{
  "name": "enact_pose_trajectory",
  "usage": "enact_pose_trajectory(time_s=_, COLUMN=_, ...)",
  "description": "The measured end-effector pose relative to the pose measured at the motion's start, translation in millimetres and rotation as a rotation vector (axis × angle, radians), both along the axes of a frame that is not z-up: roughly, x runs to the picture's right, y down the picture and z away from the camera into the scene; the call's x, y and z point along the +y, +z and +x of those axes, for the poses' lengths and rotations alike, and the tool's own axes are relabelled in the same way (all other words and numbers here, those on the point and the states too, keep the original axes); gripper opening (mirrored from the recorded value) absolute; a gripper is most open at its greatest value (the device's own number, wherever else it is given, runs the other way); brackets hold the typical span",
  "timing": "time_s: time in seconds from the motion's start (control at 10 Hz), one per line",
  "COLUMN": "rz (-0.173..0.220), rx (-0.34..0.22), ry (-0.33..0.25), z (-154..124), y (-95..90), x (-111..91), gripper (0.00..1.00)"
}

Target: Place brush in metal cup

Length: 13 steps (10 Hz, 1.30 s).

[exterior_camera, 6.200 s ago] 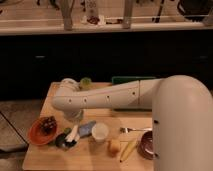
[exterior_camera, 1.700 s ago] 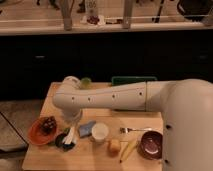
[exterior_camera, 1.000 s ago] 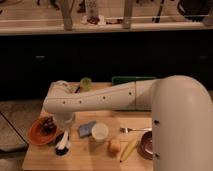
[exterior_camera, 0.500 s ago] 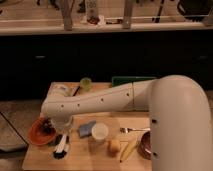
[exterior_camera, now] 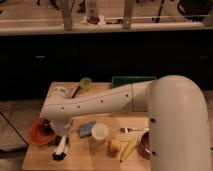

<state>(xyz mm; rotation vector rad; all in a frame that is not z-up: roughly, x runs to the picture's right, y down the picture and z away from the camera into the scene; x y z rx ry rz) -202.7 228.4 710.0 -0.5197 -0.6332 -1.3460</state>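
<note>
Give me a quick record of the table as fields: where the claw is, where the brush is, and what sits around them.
claw: low over the front left of the table, just right of the orange bowl
brush: at the claw, white handle, black head toward the front edge
metal cup: cannot make it out
orange bowl: left edge, something dark inside
white plastic cup: mid table, blue item on its left
fork: right of that cup
banana: front, beside a round yellow fruit
green tray: back
</note>
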Motion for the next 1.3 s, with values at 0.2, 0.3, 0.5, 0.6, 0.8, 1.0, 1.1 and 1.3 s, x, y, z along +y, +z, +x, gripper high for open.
enact_pose_trajectory(time_s=0.2, rz=0.000, rx=-0.002, ry=0.004, z=-1, y=0.6, x=1, gripper=0.00)
enact_pose_trajectory(time_s=0.3, rz=0.000, rx=0.001, ry=0.007, z=-1, y=0.8, x=1, gripper=0.00)
enact_pose_trajectory(time_s=0.5, rz=-0.003, rx=0.005, ry=0.008, z=-4, y=-0.2, x=2, gripper=0.00)
enact_pose_trajectory(time_s=0.6, rz=-0.004, rx=0.007, ry=0.010, z=-6, y=-1.6, x=3, gripper=0.00)
enact_pose_trajectory(time_s=0.8, rz=-0.015, rx=0.023, ry=0.019, z=-7, y=-4.8, x=4, gripper=0.00)
enact_pose_trajectory(time_s=1.0, rz=-0.023, rx=0.040, ry=0.035, z=-9, y=-9.0, x=5, gripper=0.00)
enact_pose_trajectory(time_s=1.1, rz=-0.024, rx=0.046, ry=0.042, z=-11, y=-11.4, x=6, gripper=0.00)
enact_pose_trajectory(time_s=1.3, rz=-0.028, rx=0.054, ry=0.059, z=-12, y=-14.1, x=6, gripper=0.00)
